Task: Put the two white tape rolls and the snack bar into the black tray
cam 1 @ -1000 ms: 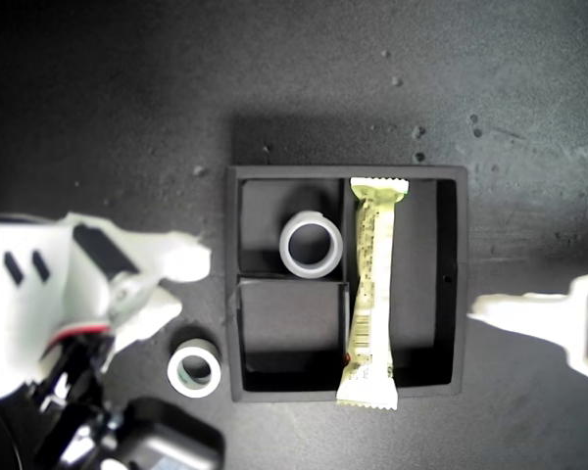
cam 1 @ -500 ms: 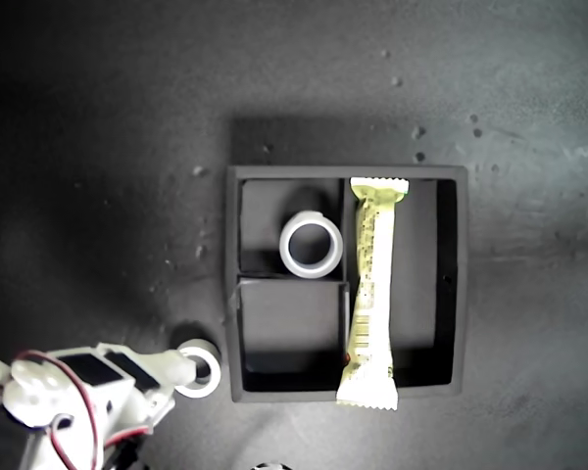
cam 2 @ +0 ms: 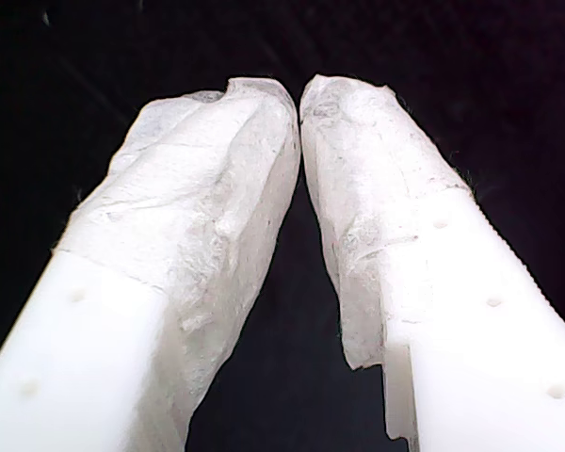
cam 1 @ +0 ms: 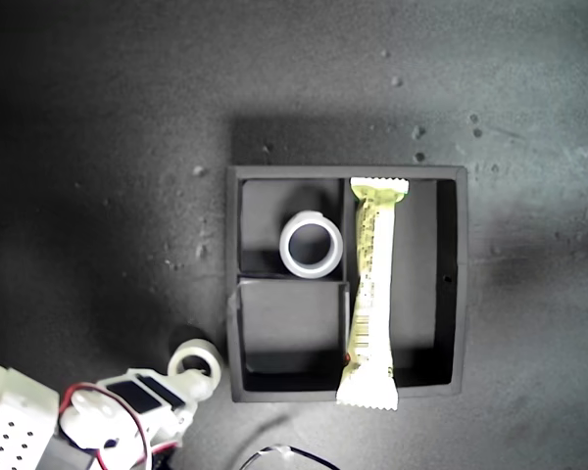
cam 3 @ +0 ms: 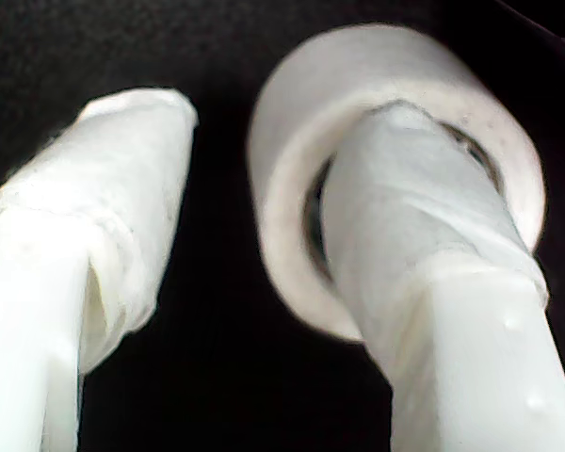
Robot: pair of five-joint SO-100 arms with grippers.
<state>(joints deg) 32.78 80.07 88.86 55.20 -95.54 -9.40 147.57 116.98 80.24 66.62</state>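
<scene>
The black tray (cam 1: 451, 274) lies mid-scene in the exterior view. One white tape roll (cam 1: 311, 245) sits in its small far-left compartment. The snack bar (cam 1: 369, 294) lies along the long compartment, its near end overhanging the tray wall. The other white tape roll (cam 1: 196, 360) rests on the table just outside the tray's near-left corner in the exterior view. My second gripper (cam 1: 191, 382) (cam 3: 264, 122) is open, with one finger (cam 3: 424, 245) through that roll's (cam 3: 292, 217) hole and the other finger outside it, apart. My first gripper (cam 2: 298, 94) is shut on nothing and is out of the exterior view.
The tray stands on a dark grey speckled table (cam 1: 108, 147). The second arm's white body and red wires (cam 1: 88, 421) fill the exterior view's lower-left corner. A thin cable loop (cam 1: 284, 455) shows at the exterior view's bottom edge.
The second arm dropped to the exterior view's lower left and slid a finger into the loose roll, which tipped slightly. The arm at the exterior view's right has left the picture.
</scene>
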